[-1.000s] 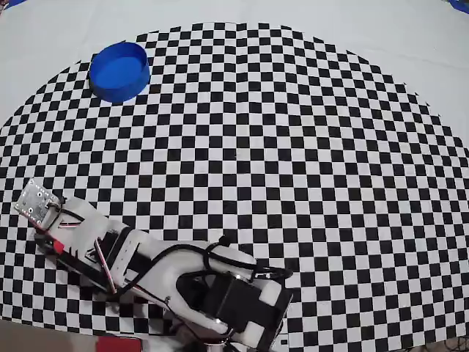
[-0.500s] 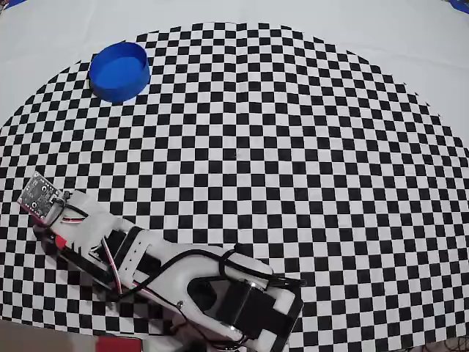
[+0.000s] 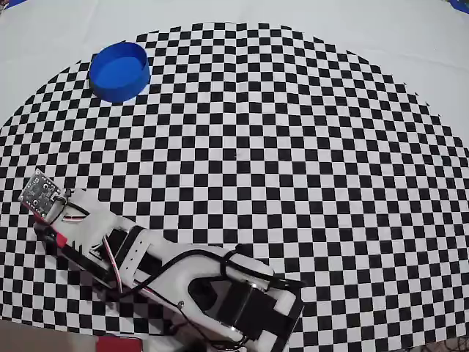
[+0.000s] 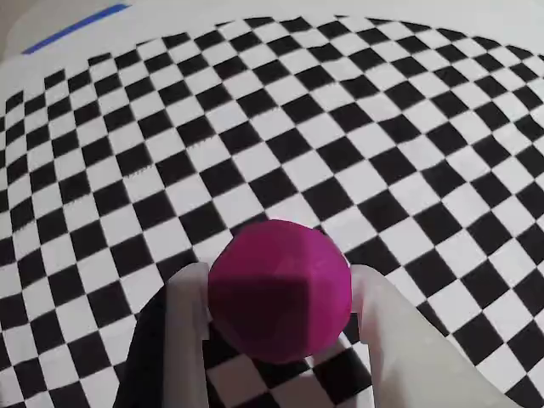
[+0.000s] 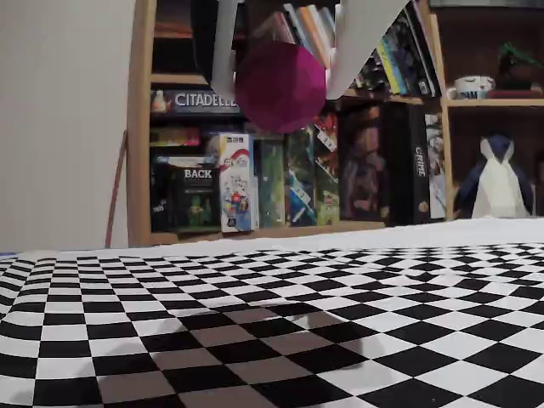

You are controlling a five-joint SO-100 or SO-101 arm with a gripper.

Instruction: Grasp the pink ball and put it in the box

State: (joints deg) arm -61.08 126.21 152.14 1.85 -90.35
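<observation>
The pink ball (image 4: pixel 279 293) sits between my two white fingers (image 4: pixel 189 314), and my gripper (image 4: pixel 279 276) is shut on it. In the fixed view the gripper (image 5: pixel 281 83) holds the ball (image 5: pixel 280 85) well above the checkered mat, with its shadow on the squares below. The overhead view shows the arm (image 3: pixel 146 257) at the lower left. There the wrist camera board (image 3: pixel 42 192) covers the gripper and the ball. The box (image 3: pixel 119 70), a round blue container, stands at the upper left of the mat, far from the wrist.
The black-and-white checkered mat (image 3: pixel 278 147) covers most of the table. A bookshelf with boxes and books (image 5: pixel 289 170) stands behind the table in the fixed view. A blue strip (image 4: pixel 76 25) lies past the mat's far edge in the wrist view.
In the overhead view the wrist end has shifted slightly toward the top, and the arm's elbow has shifted right. The box has not moved.
</observation>
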